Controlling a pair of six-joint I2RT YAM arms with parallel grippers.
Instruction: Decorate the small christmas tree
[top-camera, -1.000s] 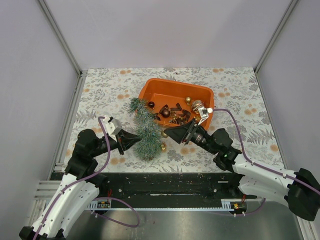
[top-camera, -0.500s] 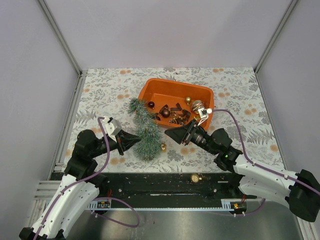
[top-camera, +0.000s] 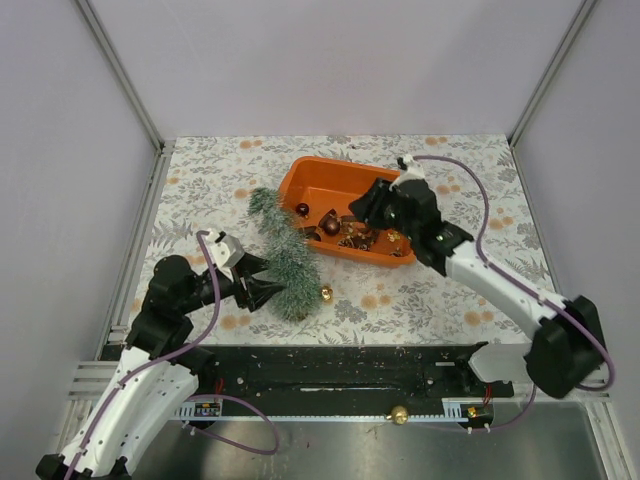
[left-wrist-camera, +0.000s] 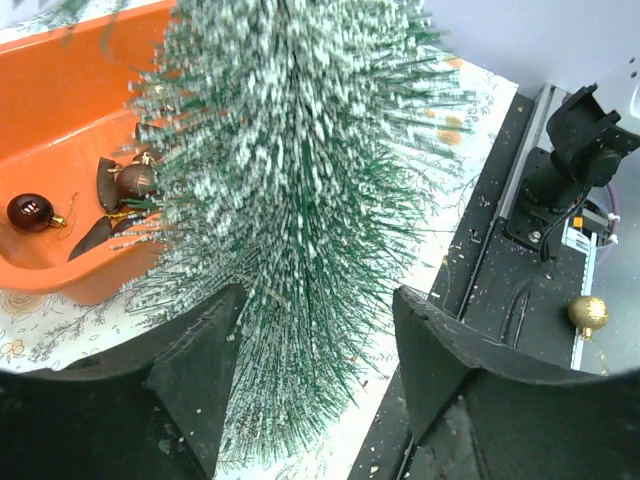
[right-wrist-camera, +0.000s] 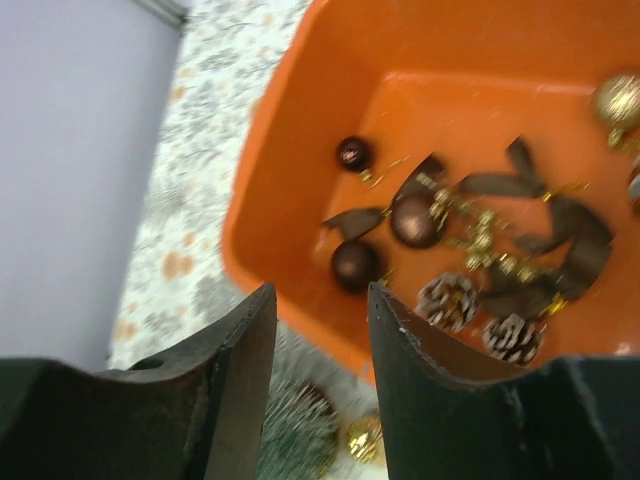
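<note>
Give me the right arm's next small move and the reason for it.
Probably lower the right gripper into the orange tray toward the dark bauble nearest it. Its jaws stand open and empty above the tray, and the small christmas tree lies close by.

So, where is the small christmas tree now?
Top view: the small christmas tree lies left of centre, beside the orange tray, wide end at the left gripper.

Your left gripper (left-wrist-camera: 318, 300) straddles the frosted blue-green bristly tree (left-wrist-camera: 300, 180), fingers (left-wrist-camera: 190, 380) apart; an orange plastic tray (left-wrist-camera: 60, 90) sits left.
</note>
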